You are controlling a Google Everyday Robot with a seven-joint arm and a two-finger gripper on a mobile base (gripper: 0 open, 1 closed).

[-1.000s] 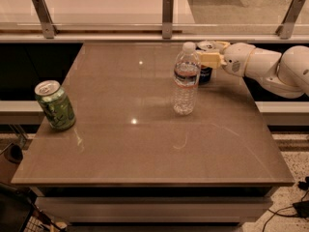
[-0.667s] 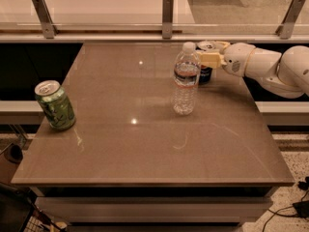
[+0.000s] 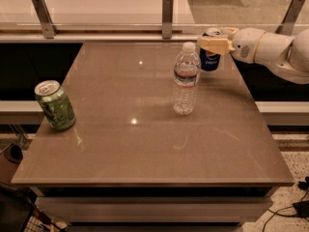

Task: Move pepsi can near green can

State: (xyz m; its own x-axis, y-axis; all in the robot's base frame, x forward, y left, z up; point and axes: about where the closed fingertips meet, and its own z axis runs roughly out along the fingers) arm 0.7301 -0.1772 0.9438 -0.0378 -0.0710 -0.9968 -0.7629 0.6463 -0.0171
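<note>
Change: gripper [image 3: 216, 45] and pepsi can [image 3: 211, 62], just behind and right of the water bottle [image 3: 186, 79], sit slightly higher than a second ago. Jaws are clamped on the can's upper part. You probably have the can clear of the counter [image 3: 145, 149], so the carry can begin.

Surface, left to right: the green can [image 3: 54, 105] stands well left of the bottle, near the counter's left edge, untouched. The bottle is upright, mid-counter, close to the straight line between the cans. Route your carry behind it or over it.

Room: metal rail posts [image 3: 167, 16] and pale floor beyond the bottle. Cables [image 3: 297, 209] lie on the floor far to its right, below counter level.
</note>
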